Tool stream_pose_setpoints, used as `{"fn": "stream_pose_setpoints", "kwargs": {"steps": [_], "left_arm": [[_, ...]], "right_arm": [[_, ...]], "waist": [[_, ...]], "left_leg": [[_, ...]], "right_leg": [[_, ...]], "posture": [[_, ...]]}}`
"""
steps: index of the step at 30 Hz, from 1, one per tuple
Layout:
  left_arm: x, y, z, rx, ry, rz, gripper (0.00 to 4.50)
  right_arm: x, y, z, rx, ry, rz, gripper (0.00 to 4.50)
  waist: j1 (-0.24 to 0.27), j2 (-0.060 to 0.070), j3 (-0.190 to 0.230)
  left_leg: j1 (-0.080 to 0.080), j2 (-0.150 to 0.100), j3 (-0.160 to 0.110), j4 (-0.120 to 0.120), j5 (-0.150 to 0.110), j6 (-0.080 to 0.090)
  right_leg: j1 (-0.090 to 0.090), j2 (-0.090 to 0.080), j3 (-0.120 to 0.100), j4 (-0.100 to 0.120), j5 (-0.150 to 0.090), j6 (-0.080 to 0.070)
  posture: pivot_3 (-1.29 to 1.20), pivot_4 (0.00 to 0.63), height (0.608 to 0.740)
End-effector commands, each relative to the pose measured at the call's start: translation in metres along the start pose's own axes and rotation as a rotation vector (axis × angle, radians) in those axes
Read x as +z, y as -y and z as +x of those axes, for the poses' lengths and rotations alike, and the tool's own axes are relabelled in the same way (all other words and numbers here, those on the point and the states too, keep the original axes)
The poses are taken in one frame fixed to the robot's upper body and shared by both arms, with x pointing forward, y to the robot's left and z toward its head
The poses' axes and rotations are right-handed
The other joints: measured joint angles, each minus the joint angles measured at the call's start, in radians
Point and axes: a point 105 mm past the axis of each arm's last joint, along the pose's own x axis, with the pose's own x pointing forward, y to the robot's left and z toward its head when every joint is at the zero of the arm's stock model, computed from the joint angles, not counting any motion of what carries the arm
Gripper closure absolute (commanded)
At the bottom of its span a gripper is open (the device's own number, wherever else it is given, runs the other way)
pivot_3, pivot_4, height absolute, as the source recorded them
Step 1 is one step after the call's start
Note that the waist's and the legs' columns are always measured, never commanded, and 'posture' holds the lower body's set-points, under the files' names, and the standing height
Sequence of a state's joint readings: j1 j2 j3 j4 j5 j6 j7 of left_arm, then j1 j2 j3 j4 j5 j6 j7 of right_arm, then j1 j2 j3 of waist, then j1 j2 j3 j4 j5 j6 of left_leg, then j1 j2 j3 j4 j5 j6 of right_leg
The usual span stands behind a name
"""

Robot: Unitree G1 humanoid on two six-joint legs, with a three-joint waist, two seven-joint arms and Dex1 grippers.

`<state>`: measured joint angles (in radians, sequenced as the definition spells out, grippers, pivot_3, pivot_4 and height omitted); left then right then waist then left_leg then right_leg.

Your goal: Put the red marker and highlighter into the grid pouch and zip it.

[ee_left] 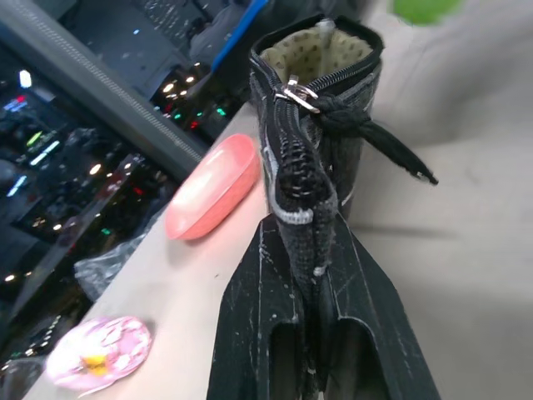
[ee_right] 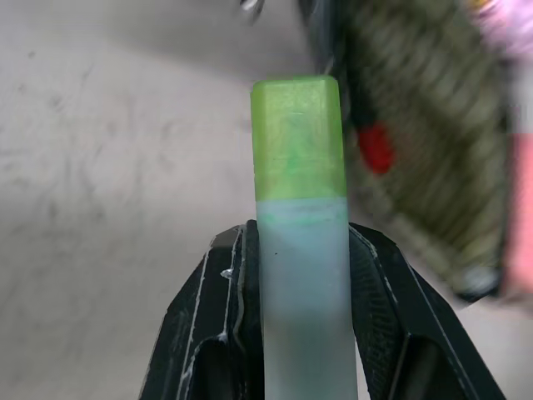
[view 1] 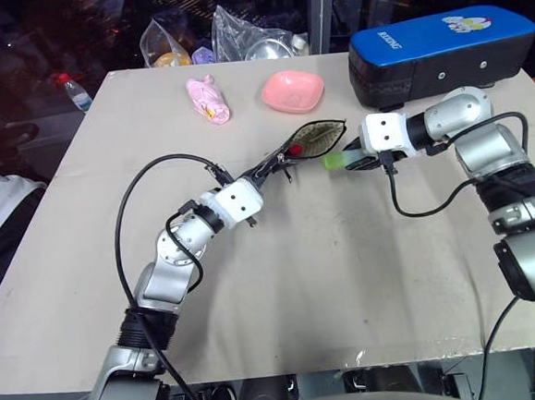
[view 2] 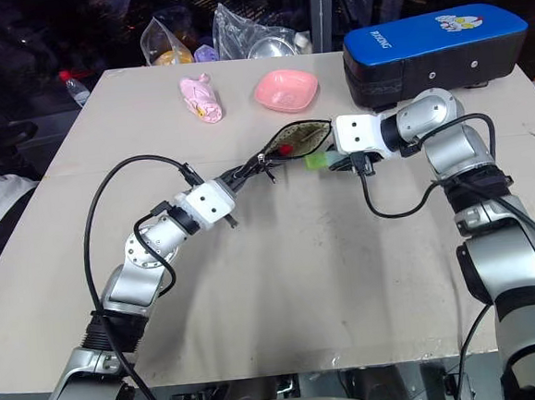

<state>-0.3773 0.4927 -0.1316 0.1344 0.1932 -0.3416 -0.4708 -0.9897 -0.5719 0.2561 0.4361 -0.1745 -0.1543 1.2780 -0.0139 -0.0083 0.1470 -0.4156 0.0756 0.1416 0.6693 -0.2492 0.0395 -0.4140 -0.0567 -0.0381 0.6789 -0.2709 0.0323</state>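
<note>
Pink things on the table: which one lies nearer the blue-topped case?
The pink bowl, smooth and rounded; the pink wrapped packet lies farther left.

Most of the red marker (view 1: 295,148) is hidden inside the grid pouch (view 1: 318,137); just its red end shows at the mouth. The highlighter (ee_right: 300,217) has its pale barrel held between the right gripper's (ee_right: 301,250) fingers (ee_right: 383,308). The pouch behind it is blurred.
</note>
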Motion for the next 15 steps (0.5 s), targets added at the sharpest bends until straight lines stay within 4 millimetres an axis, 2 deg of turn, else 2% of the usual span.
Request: {"fn": "stream_pose_setpoints", "kwargs": {"steps": [1, 6, 12, 15], "left_arm": [[0.010, -0.003, 0.007, 0.002, 0.057, 0.013, 4.50], [0.015, 0.002, 0.015, -0.023, 0.090, 0.008, 4.50], [0.022, 0.008, 0.022, -0.044, 0.119, 0.010, 4.50], [0.025, 0.008, 0.024, -0.043, 0.127, 0.009, 4.50]], "right_arm": [[0.022, 0.021, -0.017, -0.159, -0.035, -0.126, 3.69], [0.021, 0.024, -0.018, -0.211, -0.130, -0.184, 3.69], [0.004, 0.023, -0.008, -0.205, -0.234, -0.238, 3.69], [0.005, 0.022, 0.003, -0.186, -0.240, -0.280, 3.69]], "waist": [[0.001, 0.000, 0.000], [0.003, 0.000, 0.000], [0.002, 0.000, 0.000], [0.002, 0.000, 0.000]], "left_leg": [[0.000, 0.000, 0.000, 0.000, 0.000, 0.000], [0.000, 0.000, 0.000, 0.000, 0.000, 0.000], [0.000, -0.001, 0.000, 0.000, 0.000, 0.000], [0.000, -0.001, 0.000, 0.000, 0.000, 0.000]], "right_leg": [[0.000, 0.000, 0.000, 0.000, 0.000, 0.000], [0.000, 0.000, 0.000, 0.000, 0.000, 0.000], [0.000, 0.001, 0.000, 0.000, 0.000, 0.000], [0.000, 0.001, 0.000, 0.000, 0.000, 0.000]], "posture": [[0.00, 0.150, 0.740], [0.00, 0.150, 0.740], [0.00, 0.150, 0.740], [0.00, 0.150, 0.740]]}}
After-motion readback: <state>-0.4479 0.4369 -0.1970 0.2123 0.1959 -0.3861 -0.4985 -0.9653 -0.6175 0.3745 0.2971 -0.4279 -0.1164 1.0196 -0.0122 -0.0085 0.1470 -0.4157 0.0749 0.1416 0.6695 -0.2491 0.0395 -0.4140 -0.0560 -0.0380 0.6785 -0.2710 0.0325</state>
